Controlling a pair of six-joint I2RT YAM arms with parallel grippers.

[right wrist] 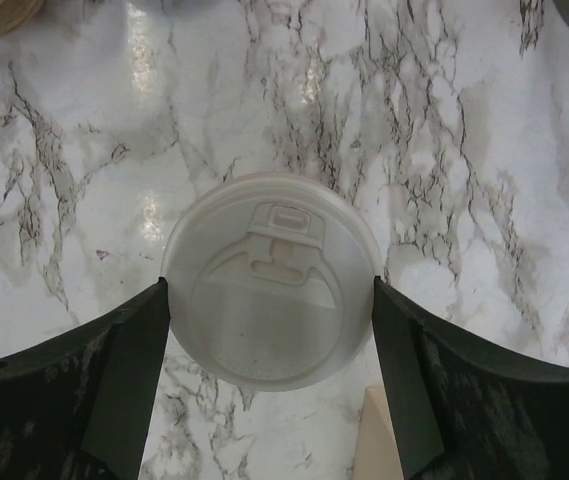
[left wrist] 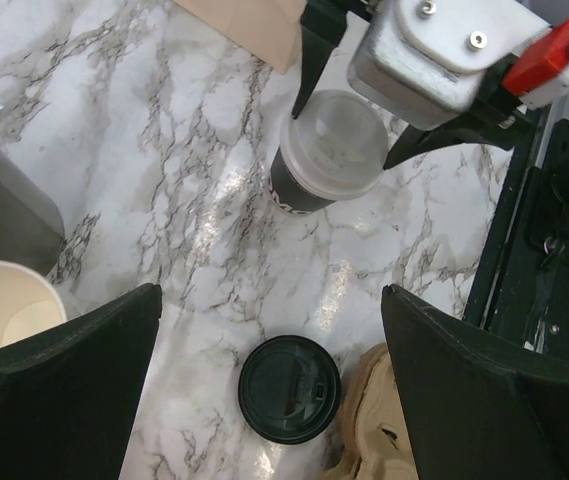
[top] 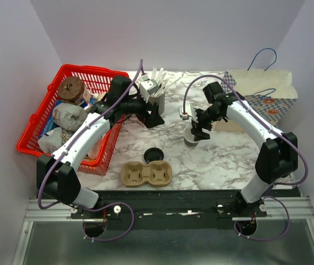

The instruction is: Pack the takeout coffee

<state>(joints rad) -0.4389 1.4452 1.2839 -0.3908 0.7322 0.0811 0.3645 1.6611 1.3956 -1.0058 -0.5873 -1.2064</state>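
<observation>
Closed on the takeout coffee (left wrist: 329, 150), the right hand (right wrist: 271, 330) could pop its lid by squeezing too high.

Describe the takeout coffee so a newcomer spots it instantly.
Over the marble table, left of the paper bag, the right gripper holds the takeout coffee. It is a small dark cup with a white lid on, unlike the loose black lid and the open cream cup.
</observation>
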